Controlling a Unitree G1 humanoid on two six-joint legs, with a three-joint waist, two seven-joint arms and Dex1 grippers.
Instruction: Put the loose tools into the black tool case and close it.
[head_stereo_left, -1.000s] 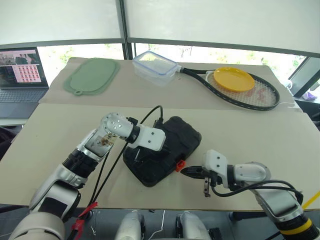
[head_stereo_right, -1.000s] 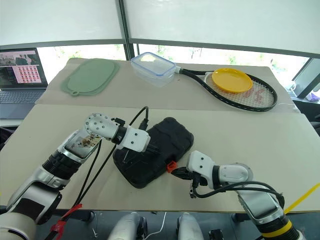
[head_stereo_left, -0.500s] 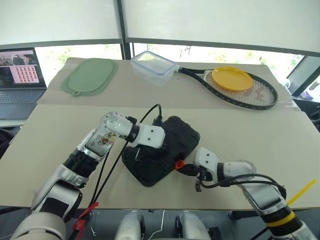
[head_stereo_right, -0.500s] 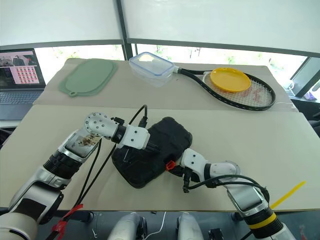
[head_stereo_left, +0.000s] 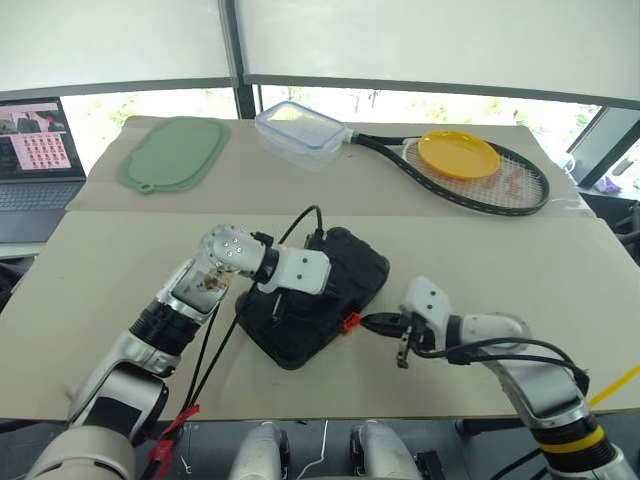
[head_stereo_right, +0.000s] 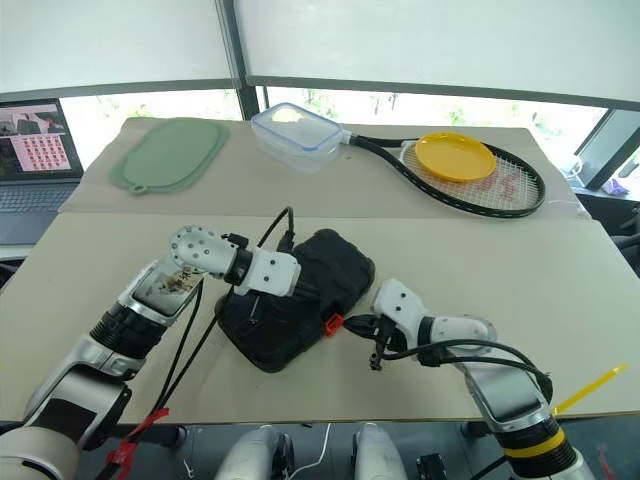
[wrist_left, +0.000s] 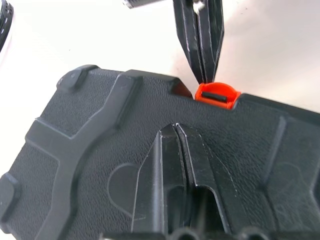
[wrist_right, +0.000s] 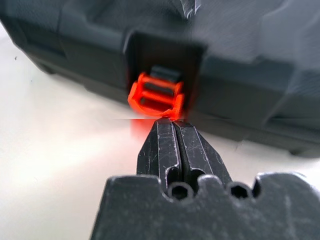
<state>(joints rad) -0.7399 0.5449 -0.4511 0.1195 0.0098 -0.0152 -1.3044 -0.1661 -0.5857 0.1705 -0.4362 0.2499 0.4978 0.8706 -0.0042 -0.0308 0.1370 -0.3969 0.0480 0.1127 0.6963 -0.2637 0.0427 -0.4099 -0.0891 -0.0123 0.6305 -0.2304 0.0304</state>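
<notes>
Case (head_stereo_left: 318, 298): closed, flat on the table (head_stereo_left: 480, 270).
Left hand (wrist_left: 175, 131): fingers pressed together, resting on the lid.
Right hand (wrist_right: 172, 122): fingers pressed together, tips at the orange latch (wrist_right: 156, 95).

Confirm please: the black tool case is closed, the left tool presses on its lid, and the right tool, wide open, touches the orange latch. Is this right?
One thing is wrong: the right tool is shut, not wide open; the right wrist view shows its two fingers pressed together at the orange latch. The rest holds: the black tool case is closed and the left tool rests on its lid.
</notes>
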